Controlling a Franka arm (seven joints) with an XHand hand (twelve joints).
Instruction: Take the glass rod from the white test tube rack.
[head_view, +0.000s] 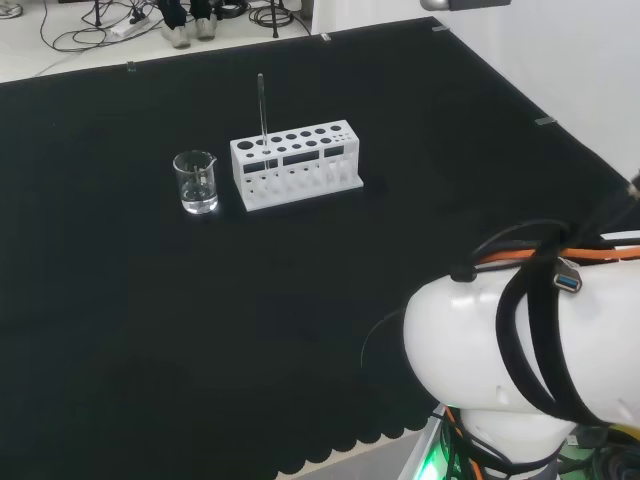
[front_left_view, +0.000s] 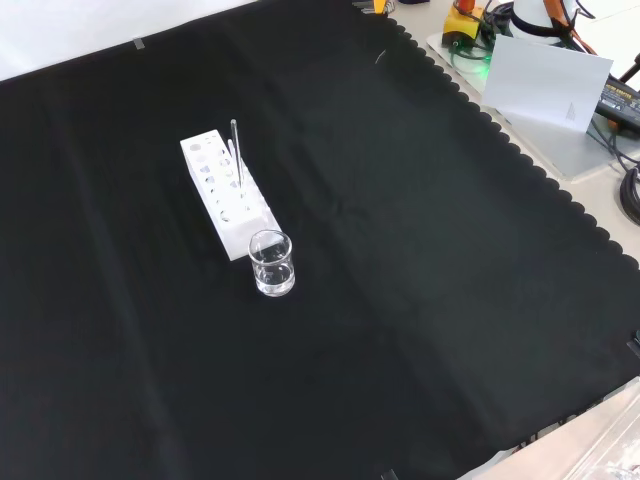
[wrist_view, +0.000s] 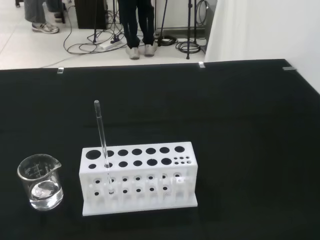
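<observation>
A white test tube rack (head_view: 295, 163) (front_left_view: 226, 193) (wrist_view: 138, 177) with two rows of holes stands on the black cloth. A thin clear glass rod (head_view: 262, 105) (front_left_view: 236, 152) (wrist_view: 102, 136) stands nearly upright in one of its holes, near the rack's end that faces the beaker. The rod rises well above the rack's top. The arm's white links (head_view: 520, 355) sit at the head view's lower right, far from the rack.
A small clear glass beaker (head_view: 196, 182) (front_left_view: 271, 263) (wrist_view: 41, 182) holding a little clear liquid stands close beside the rack's end. The black cloth (head_view: 150, 330) spreads wide around both. Its scalloped edge (front_left_view: 560, 190) runs down the front view's right, with equipment beyond.
</observation>
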